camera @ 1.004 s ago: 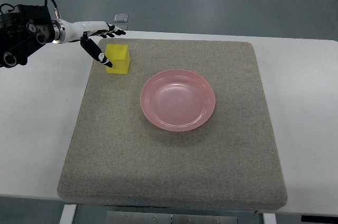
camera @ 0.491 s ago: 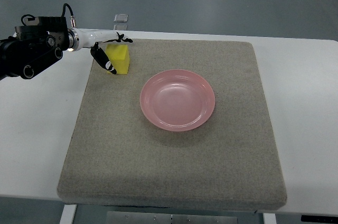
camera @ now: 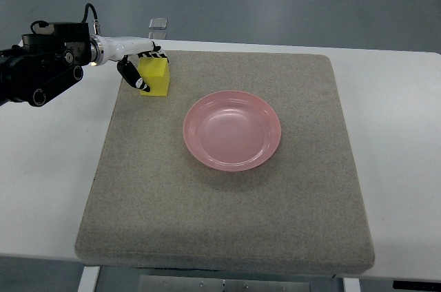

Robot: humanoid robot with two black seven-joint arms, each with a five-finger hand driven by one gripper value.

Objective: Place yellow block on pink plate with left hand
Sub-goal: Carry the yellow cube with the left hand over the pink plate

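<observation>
The yellow block (camera: 158, 80) sits on the grey mat (camera: 227, 223) at its far left corner. My left hand (camera: 147, 70) reaches in from the upper left and closes around the block: the black thumb (camera: 136, 78) lies against its left face and the fingers (camera: 153, 54) curl over its back top edge. The block still rests on the mat. The pink plate (camera: 232, 130) lies empty near the mat's middle, to the right of and nearer than the block. The right arm does not show.
The mat lies on a white table (camera: 48, 168). The black forearm housing (camera: 38, 71) of the left arm hangs over the table's left part. A small pale object (camera: 158, 23) lies on the floor beyond the table.
The left arm has moved in toward the block. The fingers, spread beyond it a second ago, have curled onto its back edge and the thumb has closed on its left face. The block has barely shifted.
</observation>
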